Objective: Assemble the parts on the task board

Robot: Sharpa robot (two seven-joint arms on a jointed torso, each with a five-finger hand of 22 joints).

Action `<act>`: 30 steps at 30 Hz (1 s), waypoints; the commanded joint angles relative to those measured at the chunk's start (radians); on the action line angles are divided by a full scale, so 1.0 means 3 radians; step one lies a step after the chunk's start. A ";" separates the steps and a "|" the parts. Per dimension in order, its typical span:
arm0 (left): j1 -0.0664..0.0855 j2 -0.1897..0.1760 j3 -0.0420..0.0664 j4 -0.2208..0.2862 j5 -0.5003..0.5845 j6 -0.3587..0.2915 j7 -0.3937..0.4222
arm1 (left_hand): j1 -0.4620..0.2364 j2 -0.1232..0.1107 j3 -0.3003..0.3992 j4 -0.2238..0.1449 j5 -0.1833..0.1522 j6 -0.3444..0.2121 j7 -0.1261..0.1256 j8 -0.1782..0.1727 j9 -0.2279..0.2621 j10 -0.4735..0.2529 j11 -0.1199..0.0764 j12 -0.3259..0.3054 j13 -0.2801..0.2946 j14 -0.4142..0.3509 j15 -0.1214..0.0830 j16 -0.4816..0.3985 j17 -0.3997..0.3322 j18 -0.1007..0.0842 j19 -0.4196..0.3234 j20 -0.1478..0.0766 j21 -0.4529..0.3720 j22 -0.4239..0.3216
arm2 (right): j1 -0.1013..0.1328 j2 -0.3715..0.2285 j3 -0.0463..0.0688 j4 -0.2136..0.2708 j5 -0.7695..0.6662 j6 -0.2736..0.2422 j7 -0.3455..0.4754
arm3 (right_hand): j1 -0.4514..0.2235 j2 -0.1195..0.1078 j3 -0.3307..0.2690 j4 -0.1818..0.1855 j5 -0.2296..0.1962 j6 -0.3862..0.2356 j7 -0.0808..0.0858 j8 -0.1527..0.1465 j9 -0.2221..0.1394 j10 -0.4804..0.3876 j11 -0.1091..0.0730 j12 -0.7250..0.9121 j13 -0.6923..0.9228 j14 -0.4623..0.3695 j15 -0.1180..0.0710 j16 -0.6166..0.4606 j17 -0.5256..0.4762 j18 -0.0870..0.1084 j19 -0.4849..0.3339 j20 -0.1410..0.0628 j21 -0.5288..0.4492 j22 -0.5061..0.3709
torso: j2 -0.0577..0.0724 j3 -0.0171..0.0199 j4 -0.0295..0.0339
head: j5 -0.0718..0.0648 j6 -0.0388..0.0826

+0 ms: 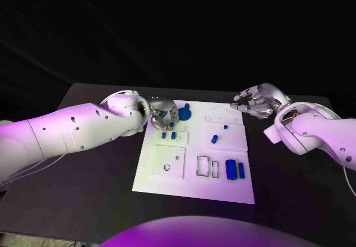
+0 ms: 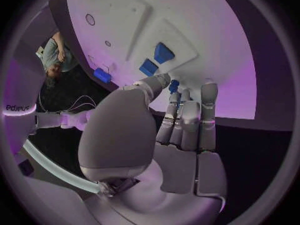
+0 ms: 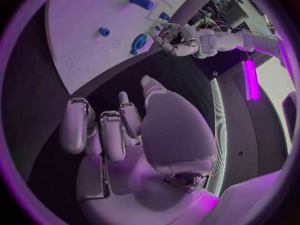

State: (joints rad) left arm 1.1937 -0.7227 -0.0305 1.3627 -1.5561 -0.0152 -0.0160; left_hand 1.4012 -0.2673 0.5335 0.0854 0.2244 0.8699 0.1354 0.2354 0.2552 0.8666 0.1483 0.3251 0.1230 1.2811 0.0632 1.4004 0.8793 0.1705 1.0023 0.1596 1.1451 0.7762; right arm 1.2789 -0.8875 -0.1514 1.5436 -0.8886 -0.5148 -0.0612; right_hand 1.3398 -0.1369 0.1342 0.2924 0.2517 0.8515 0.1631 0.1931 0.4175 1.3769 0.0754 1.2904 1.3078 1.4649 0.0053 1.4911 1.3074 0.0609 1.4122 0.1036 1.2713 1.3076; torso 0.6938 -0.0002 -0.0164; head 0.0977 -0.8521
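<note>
The white task board [image 1: 194, 177] lies mid-table. My left hand [image 1: 164, 115] hovers over its far left corner and reaches for a small blue peg [image 2: 174, 85] with thumb and fingers part open. Beside that hand lies a larger blue part [image 1: 183, 112]. Two small blue blocks [image 1: 168, 136] stand in a raised plate just nearer than the hand, and show close by the fingers [image 2: 156, 59]. A blue piece [image 1: 214, 138] sits mid-board. A blue cylinder [image 1: 231, 169] and a slimmer one [image 1: 241, 169] lie near the right edge. My right hand [image 1: 256, 101] floats off the far right corner, fingers loosely curled, holding nothing.
Outlined slots [image 1: 207, 166] and a square plate with holes [image 1: 169, 161] take up the board's near half. Black table [image 1: 89, 195] surrounds the board. In the right wrist view the left hand [image 3: 178, 39] hangs past the board's edge [image 3: 81, 15].
</note>
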 commanded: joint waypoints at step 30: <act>0.0051 -0.0656 0.0221 0.0309 0.3339 -0.0473 0.0844 | 0.0242 0.0197 -0.0083 0.0257 0.0011 0.0103 0.0233 -0.0057 -0.0050 -0.0265 0.0014 0.0505 0.0000 -0.1063 0.0036 -0.1013 -0.1587 0.0048 -0.0382 0.0025 -0.0593 -0.0561 | -0.0046 -0.0083 -0.0001 -0.0107 -0.1411 0.0619 0.0285 | 0.0459 -0.0490 0.0854 -0.0141 -0.0144 0.0111 0.0045 0.0148 -0.0171 -0.1128 0.0098 -0.3466 -0.3299 -0.0195 0.0047 -0.0980 -0.1023 0.0263 -0.0479 0.0047 -0.1397 -0.0731 | 0.0003 -0.0008 0.0000 | -0.0174 0.0096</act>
State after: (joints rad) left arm 1.2078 -0.9188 0.0349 1.4511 -0.9029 -0.1245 0.1276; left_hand 1.4703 -0.2117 0.5027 0.1614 0.2244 0.9026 0.2003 0.2150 0.2413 0.7914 0.1520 0.4735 0.1238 0.9680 0.0752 1.0999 0.4060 0.1703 0.8946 0.1666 0.9697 0.6092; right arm 1.2676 -0.9125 -0.1515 1.5104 -1.1208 -0.4225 -0.0033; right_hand 1.4769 -0.2768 0.3884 0.2537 0.2097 0.8642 0.1656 0.2382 0.3665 1.0519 0.1005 0.2530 0.3200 1.4029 0.0186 1.1972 1.0020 0.1391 1.2667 0.1147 0.8530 1.0894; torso 0.6934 -0.0014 -0.0161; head 0.0628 -0.8262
